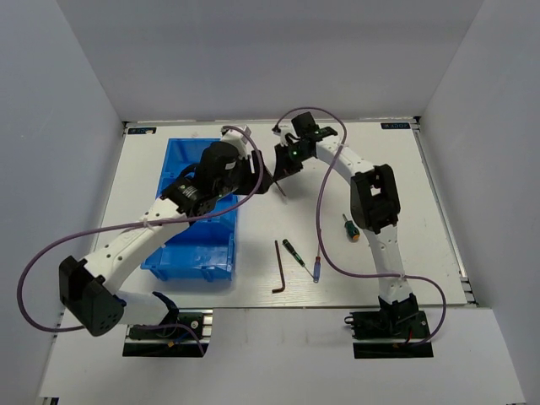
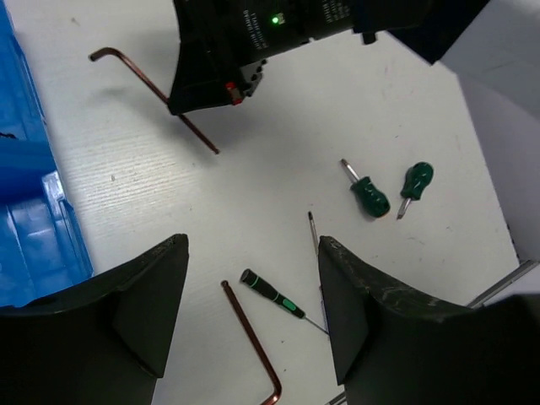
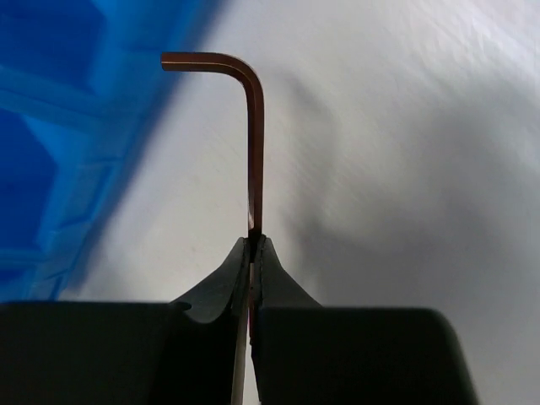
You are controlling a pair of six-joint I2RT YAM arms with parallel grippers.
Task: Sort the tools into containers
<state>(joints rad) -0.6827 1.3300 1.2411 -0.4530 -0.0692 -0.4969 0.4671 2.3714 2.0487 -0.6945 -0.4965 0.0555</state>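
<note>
The hex key (image 3: 253, 143) is held just beside the blue bin (image 3: 51, 169), its short leg turned toward it. Thin, stiff, light and probably slick, it will likely pivot in a tip pinch, so take the long shank. Your right end effector (image 3: 253, 245) is clamped shut partway along that shank. Your left end effector (image 2: 251, 253), also beside the bin, gapes wide, holding nothing.
</note>
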